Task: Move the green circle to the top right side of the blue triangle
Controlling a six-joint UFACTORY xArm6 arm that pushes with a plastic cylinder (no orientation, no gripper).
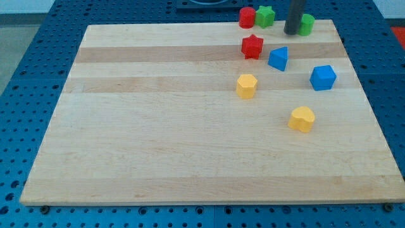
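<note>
The green circle (307, 25) sits at the view's top right edge of the wooden board (158, 126), partly hidden by my dark rod. My tip (292, 31) rests just left of the green circle, touching or nearly touching it. The blue triangle (278, 58) lies below and left of the tip, about a block's width away from it.
A red block (247, 17) and a green star (265, 16) sit at the top edge left of the tip. A red star (252, 46) lies left of the blue triangle. A blue cube (323, 77), a yellow hexagon (247, 85) and a yellow block (302, 118) lie lower.
</note>
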